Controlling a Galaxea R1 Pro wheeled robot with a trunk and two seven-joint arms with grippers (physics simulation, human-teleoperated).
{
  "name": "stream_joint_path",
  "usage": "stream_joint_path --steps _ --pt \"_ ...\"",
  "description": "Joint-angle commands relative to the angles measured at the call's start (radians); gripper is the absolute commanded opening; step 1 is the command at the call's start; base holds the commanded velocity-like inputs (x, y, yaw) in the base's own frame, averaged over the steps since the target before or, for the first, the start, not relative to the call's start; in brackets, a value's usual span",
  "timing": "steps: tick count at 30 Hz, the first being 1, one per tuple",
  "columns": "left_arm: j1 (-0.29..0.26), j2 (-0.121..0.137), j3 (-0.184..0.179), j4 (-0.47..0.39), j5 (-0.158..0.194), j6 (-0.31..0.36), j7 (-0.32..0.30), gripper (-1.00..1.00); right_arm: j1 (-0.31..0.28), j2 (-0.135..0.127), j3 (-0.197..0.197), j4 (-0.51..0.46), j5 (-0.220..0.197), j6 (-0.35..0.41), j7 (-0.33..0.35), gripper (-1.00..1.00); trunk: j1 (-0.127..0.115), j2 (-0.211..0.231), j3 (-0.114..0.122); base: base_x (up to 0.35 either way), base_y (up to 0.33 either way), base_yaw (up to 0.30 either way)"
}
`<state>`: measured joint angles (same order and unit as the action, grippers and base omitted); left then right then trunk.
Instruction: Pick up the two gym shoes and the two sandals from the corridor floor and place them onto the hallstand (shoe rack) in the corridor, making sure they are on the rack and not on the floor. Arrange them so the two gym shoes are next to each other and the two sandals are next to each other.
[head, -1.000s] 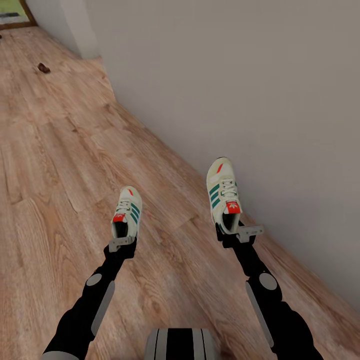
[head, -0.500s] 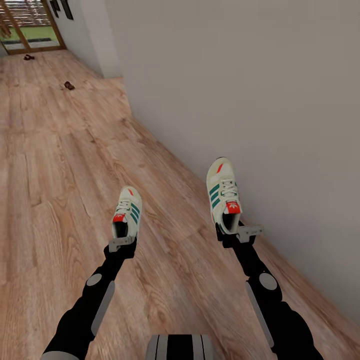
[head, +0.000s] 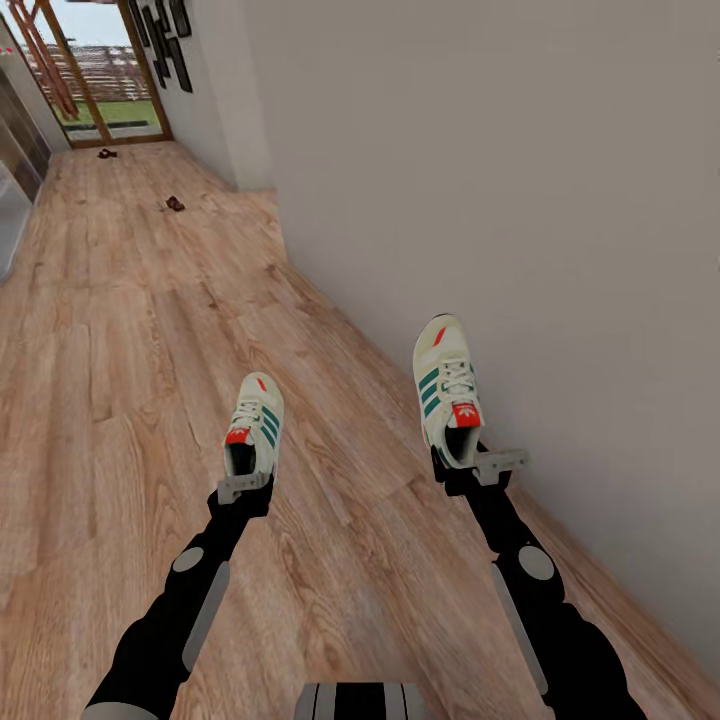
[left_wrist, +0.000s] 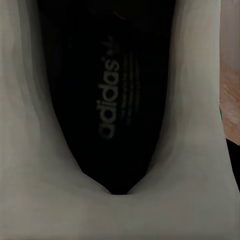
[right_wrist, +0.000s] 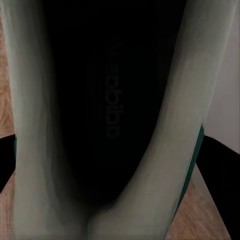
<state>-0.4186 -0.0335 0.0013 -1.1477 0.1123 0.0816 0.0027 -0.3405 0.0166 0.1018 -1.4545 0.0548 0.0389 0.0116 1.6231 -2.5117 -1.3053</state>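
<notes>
Carrying two cream-white lace-up gym shoes with green side stripes, one in each gripper, above the light-brown wood-plank corridor floor (head: 120, 380)

At far left down the corridor, two small brown sandals (head: 175, 204) lie well apart on the planks near a glazed door (head: 100, 85); the left gripper (head: 244, 488) pinches the heel of the left gym shoe (head: 256, 422), toe pointing away, red-orange tongue tag up, its black branded insole showing in the left wrist view (left_wrist: 112, 95); the black left arm reaches forward and low; the right gripper (head: 478, 466) clamps the heel of the right gym shoe (head: 447, 385), held near the plain grey wall (head: 520, 180), its dark insole in the right wrist view (right_wrist: 112, 100); the right arm stretches forward likewise
</notes>
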Motion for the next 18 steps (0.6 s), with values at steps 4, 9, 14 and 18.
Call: stream_joint_path --steps 4,9,14,18 --pt "0.0 0.0 0.0 -0.001 0.01 0.006 0.0 -1.0 0.0 0.0 -0.001 -0.001 0.005 0.004 0.002 -1.0 -0.002 0.001 0.021 0.0 0.0 0.117" --pt "0.0 0.0 0.0 -0.001 0.01 0.006 0.0 -1.0 0.0 0.0 -0.001 -0.001 0.005 0.004 0.002 -1.0 -0.004 0.002 0.048 0.0 0.0 0.113" --pt "0.0 0.0 0.0 -0.001 0.01 0.006 0.0 -1.0 0.0 0.0 -0.001 -0.001 0.006 0.004 0.002 -1.0 -0.006 0.003 0.076 0.0 0.0 0.11" --pt "0.0 0.0 0.0 -0.001 0.01 0.006 0.0 -1.0 0.0 0.0 -0.001 -0.001 0.005 0.004 0.001 -1.0 -0.008 0.004 0.097 0.0 0.0 0.109"
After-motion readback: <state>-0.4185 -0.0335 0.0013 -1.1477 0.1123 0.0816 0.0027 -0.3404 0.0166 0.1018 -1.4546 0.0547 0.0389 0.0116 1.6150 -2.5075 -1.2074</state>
